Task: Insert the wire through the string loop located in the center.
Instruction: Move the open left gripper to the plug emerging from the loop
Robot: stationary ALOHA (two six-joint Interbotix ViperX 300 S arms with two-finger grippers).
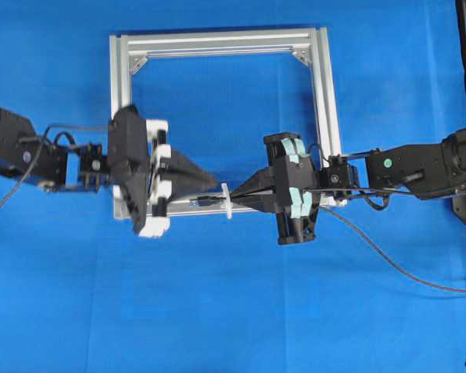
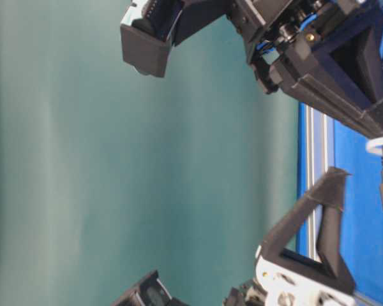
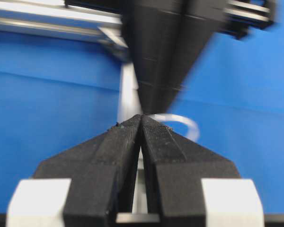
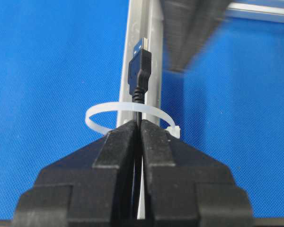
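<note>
Left arm (image 1: 31, 151): matte black housings, thin black cable looping over wrist joint. Left claw (image 1: 206, 183): black triangular fingers (image 3: 118, 146) with ribbed inner faces, white blocks at finger bases, white carriage plates. Right arm (image 1: 419, 167): black links, small green dot on side, black cables alongside. Right claw (image 1: 241, 193): black tapered fingers (image 4: 120, 146), pale teal tape strips on body.

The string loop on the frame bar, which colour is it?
White. The string loop shows best in the right wrist view, where the wire passes through it.
</note>
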